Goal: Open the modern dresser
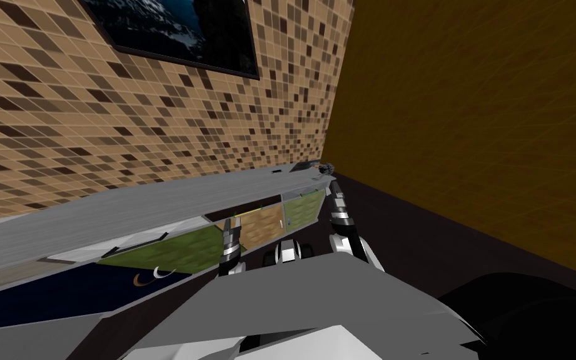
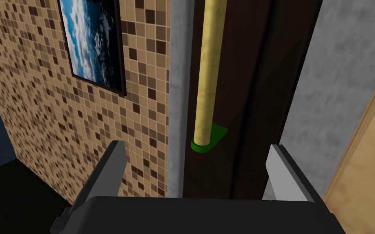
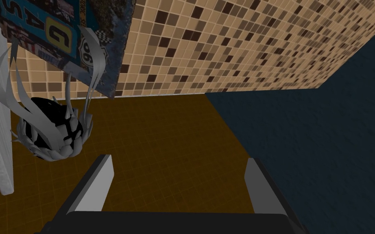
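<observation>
Left wrist view: left gripper [image 2: 199, 162] fingers apart, empty. Yellow handle [image 2: 209, 73] just ahead, between them, long axis running up and down the view. Left arm nearer. Head view: grey dresser [image 1: 155, 206] crosses mid-frame. Right gripper [image 3: 178, 159] open, off handle.

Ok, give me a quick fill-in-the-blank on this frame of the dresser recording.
1. The left gripper is ____, not shut.
2. The bar handle ahead of it is coloured ____.
3. The mount at the handle's end is coloured ____.
4. The right gripper grips ____.
Missing words: open; yellow; green; nothing.
</observation>
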